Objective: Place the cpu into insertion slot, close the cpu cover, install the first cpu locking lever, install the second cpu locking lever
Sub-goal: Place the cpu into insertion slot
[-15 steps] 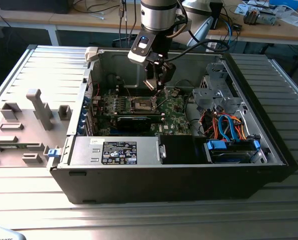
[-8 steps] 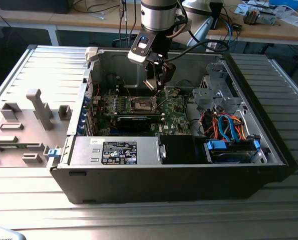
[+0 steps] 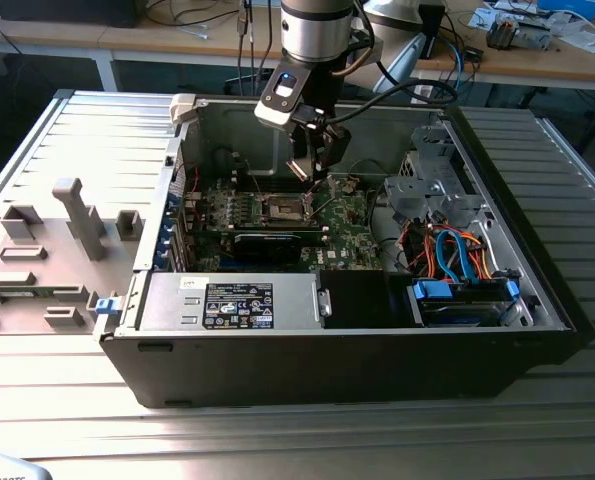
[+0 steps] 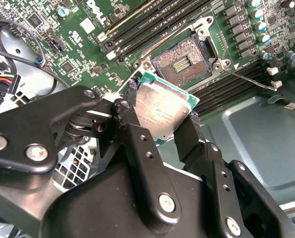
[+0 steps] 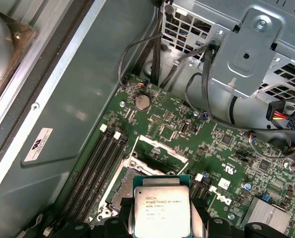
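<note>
Above the gold-pinned square insertion slot (image 4: 183,63), black jaws clamp the flat silver-topped cpu (image 4: 162,111).

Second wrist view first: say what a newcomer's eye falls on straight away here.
The silver-topped cpu clamped in the black gripper stands out at once in the second wrist view. Just past it lies the bare insertion slot with brownish-gold contacts, on the green motherboard. In the exterior view, the arm reaches down into an open computer case.
</note>
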`<control>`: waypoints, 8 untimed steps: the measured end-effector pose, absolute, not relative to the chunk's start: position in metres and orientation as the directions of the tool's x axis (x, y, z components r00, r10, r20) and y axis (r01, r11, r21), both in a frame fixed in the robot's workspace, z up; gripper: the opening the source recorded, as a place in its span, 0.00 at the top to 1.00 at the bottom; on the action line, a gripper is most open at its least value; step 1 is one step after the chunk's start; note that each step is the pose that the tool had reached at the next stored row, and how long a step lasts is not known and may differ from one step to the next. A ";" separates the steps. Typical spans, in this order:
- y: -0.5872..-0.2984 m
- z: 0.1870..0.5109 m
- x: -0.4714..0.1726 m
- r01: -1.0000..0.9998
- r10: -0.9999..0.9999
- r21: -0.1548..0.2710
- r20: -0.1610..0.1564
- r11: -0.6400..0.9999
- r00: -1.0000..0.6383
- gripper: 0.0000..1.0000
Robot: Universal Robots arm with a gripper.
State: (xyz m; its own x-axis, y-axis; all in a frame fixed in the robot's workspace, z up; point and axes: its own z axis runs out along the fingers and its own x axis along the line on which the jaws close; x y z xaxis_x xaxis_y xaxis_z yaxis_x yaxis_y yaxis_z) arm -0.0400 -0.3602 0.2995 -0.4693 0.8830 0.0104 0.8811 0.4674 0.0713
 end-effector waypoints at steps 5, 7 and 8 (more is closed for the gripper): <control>-0.360 0.299 -0.040 0.883 0.884 0.071 0.010 0.465 -0.467 0.45; -0.360 0.299 -0.040 0.883 0.885 0.071 0.010 0.464 -0.465 0.45; -0.360 0.299 -0.040 0.883 0.885 0.071 0.010 0.463 -0.465 0.45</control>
State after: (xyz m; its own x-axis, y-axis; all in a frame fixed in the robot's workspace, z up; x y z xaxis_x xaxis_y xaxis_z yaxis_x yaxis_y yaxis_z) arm -0.0400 -0.3602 0.2993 -0.4649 0.8853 0.0104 0.8835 0.4631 0.0713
